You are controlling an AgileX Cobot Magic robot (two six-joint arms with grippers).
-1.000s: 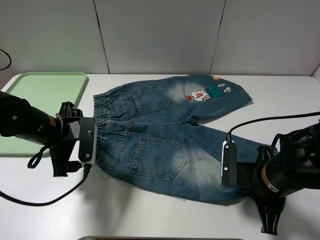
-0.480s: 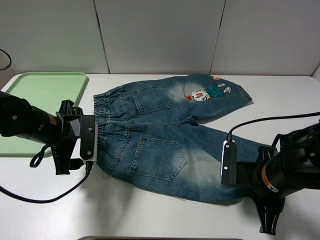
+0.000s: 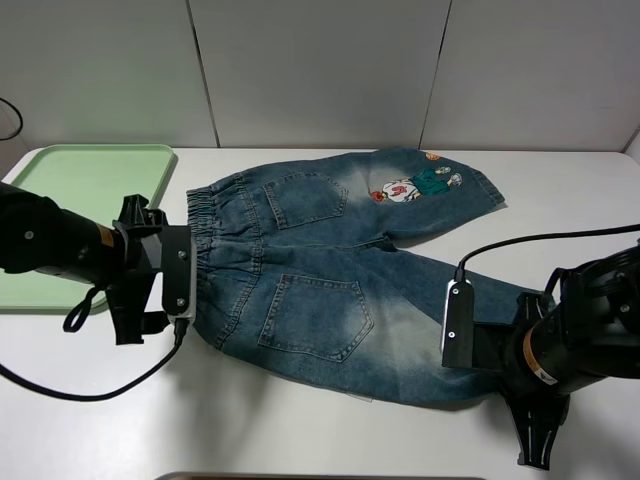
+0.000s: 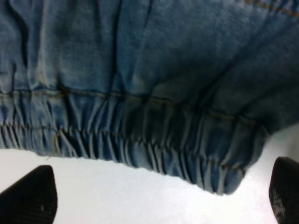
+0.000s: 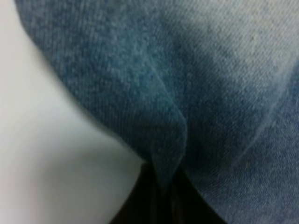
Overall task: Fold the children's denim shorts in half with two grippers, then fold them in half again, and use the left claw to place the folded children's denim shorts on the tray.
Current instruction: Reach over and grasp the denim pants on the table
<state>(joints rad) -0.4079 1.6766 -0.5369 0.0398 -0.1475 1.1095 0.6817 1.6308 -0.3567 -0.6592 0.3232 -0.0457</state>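
The children's denim shorts (image 3: pixel 330 290) lie spread flat on the white table, with the gathered waistband (image 4: pixel 140 121) to the left and both legs to the right. The cartoon patch (image 3: pixel 415 185) is on the far leg. My left gripper (image 3: pixel 183 300) is at the waistband's near corner. In the left wrist view it (image 4: pixel 156 198) is open, its black fingertips (image 4: pixel 28 198) wide apart just short of the elastic edge. My right gripper (image 3: pixel 462 352) is at the near leg's hem. In the right wrist view it (image 5: pixel 161 189) is shut on a pinched ridge of denim. The pale green tray (image 3: pixel 60 190) is at the far left.
The left arm's black cable (image 3: pixel 80 395) loops over the table near the front. The right arm's cable (image 3: pixel 540 240) arcs over the table on the right. White wall panels stand behind the table. A grey edge (image 3: pixel 250 476) shows at the front.
My left gripper has crept slightly up. The right gripper and the shorts have not moved.
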